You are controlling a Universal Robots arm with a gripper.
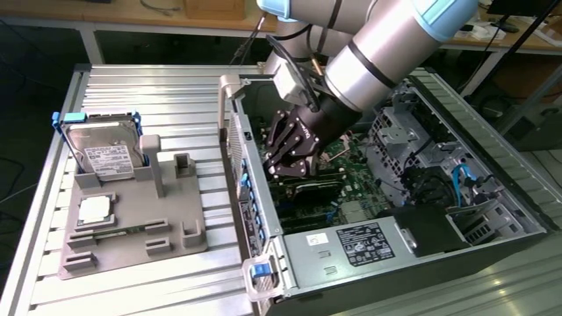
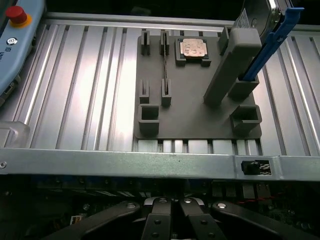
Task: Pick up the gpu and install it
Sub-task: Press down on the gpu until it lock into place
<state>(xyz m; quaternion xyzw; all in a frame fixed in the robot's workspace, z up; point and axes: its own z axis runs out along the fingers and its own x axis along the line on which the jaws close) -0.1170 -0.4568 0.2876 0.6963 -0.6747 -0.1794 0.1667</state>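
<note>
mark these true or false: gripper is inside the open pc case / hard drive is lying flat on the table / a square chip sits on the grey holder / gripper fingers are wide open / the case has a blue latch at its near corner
1. The gripper is inside the open computer case. True: it reaches down over the motherboard.
2. The hard drive lies flat on the table. False: it stands upright in the grey holder, with blue handles.
3. A square chip sits on the grey holder. True.
4. The gripper's fingers are wide open. False: they are shut, tips together, in the wrist view.
5. The case has a blue latch at a corner. True: beside the power supply.
</note>
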